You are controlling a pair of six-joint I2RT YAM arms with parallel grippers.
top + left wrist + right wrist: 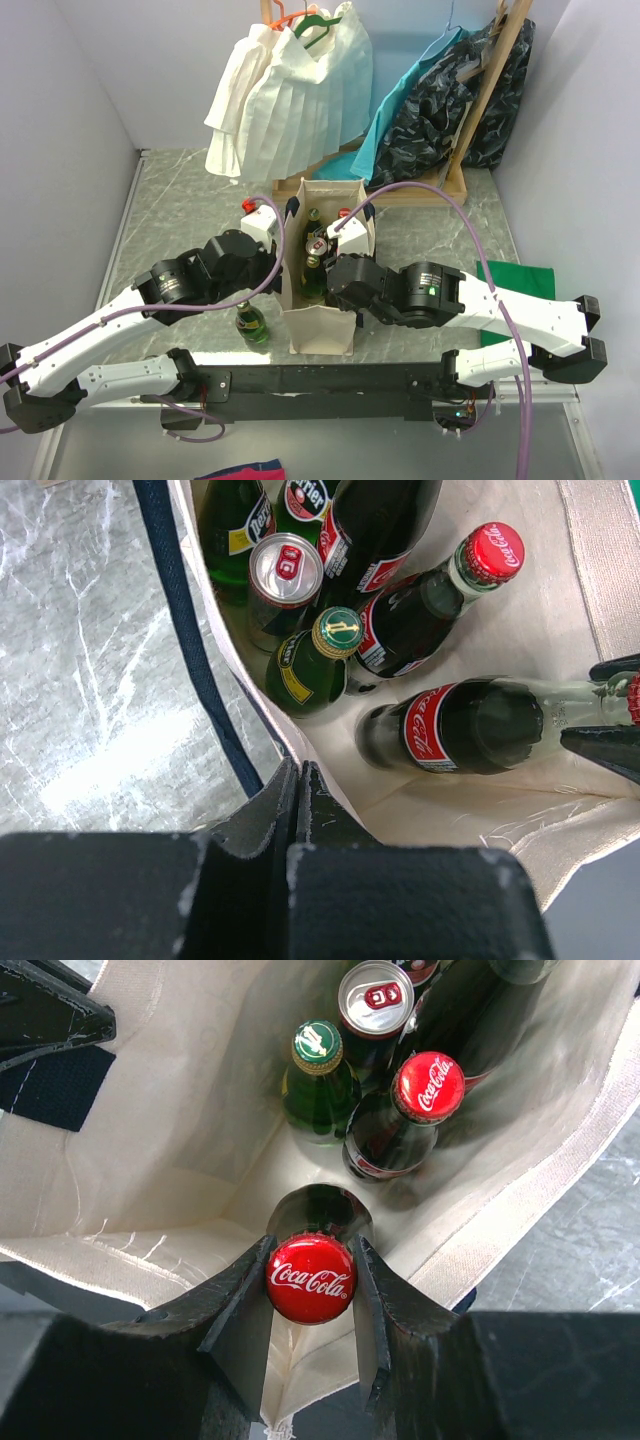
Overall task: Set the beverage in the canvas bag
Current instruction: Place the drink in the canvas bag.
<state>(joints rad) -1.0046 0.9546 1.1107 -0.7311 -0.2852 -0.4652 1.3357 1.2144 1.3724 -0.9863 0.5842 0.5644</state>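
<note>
The cream canvas bag (322,322) stands upright at the table's middle, its mouth open. My left gripper (297,778) is shut on the bag's left rim (262,720), beside the navy strap (190,650). My right gripper (312,1278) is shut on the red-capped neck of a Coca-Cola bottle (310,1282), the beverage, and holds it inside the bag (180,1090). In the left wrist view that bottle (470,725) hangs low in the bag, near the canvas wall. Several other drinks stand in the bag: a green bottle (318,1050), a can (377,998) and another Coca-Cola bottle (428,1085).
A green bottle (252,322) stands on the table left of the bag, by the left arm. A white pleated garment (290,90), teal cloth (410,100) and dark garment (470,100) hang on a wooden rack (440,185) behind. A green cloth (520,278) lies at right.
</note>
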